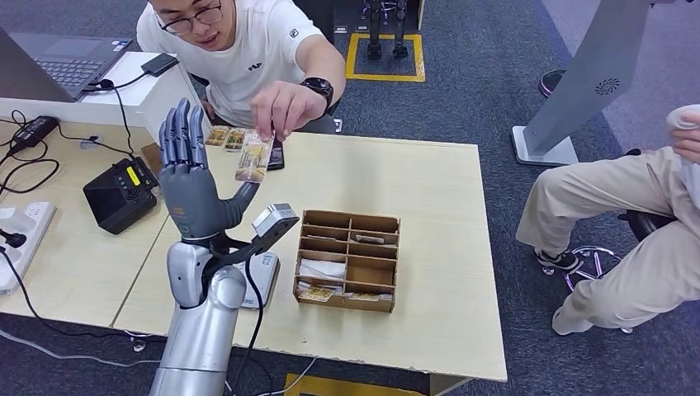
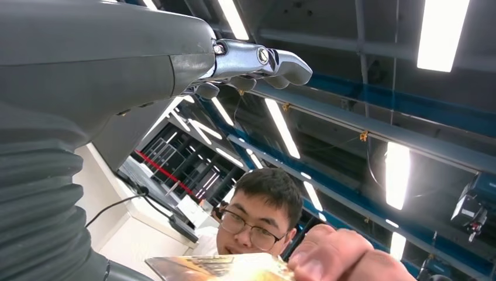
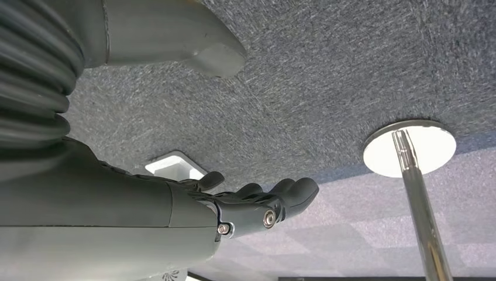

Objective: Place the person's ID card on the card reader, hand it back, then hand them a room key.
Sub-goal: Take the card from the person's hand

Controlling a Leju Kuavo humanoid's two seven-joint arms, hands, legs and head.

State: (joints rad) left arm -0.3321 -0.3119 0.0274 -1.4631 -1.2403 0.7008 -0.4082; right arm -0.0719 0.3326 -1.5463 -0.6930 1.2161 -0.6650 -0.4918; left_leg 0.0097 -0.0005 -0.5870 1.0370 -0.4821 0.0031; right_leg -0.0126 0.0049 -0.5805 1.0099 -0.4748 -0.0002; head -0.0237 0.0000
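A person across the table pinches the top of an ID card (image 1: 253,157) and holds it out above the table. My left hand (image 1: 191,177) is raised upright beside it, fingers straight and apart, thumb stretched toward the card's lower edge, gripping nothing. The left wrist view shows the card (image 2: 222,268) in the person's fingers (image 2: 345,254), below my fingers (image 2: 257,61). A white flat card reader (image 1: 266,276) lies on the table, partly hidden by my left forearm. A wooden divided box (image 1: 388,247) holds key cards. My right hand (image 3: 257,202) hangs over carpet, holding nothing.
A black terminal (image 1: 120,194) sits left of my arm. Small cards (image 1: 227,136) and a dark phone (image 1: 276,158) lie at the table's far edge. A laptop (image 1: 66,62), cables and a power strip (image 1: 21,239) are at far left. Another person (image 1: 627,214) sits at right.
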